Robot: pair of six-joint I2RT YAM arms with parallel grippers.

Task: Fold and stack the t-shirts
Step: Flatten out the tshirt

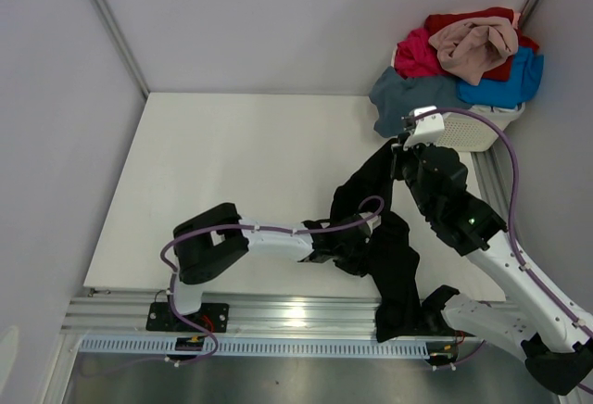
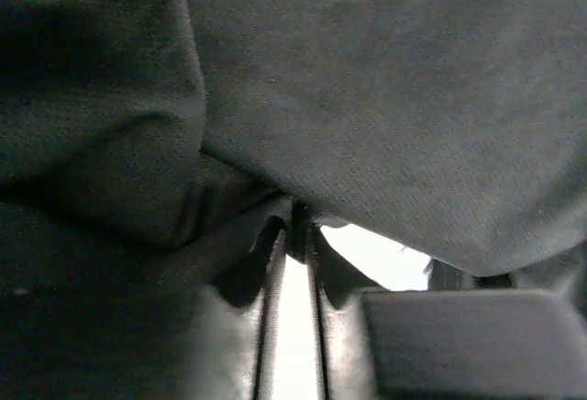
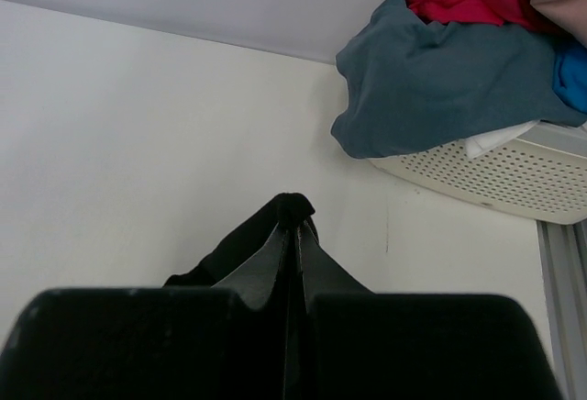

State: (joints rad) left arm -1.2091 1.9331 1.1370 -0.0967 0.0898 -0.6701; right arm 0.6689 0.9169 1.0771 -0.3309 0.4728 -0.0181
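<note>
Black shirt [image 1: 394, 260] at near right of the counter [image 1: 241, 163], strung between the two arms, its lower end trailing past the counter's near edge. Right fingers [image 3: 261, 267] clenched on a peak of its cloth, at the shirt's far end, near the basket [image 1: 474, 131]. Left fingers [image 2: 248, 327] buried in the folds further down, pinched on a fold of the same shirt.

Basket in the far right corner, heaped. Slate shirt [image 1: 403, 98] spills over its rim toward the counter. Magenta shirt [image 1: 419, 56] and red shirt [image 1: 461, 22] behind, beige-pink shirt [image 1: 477, 47] on top, blue shirt [image 1: 511, 84] at right.
</note>
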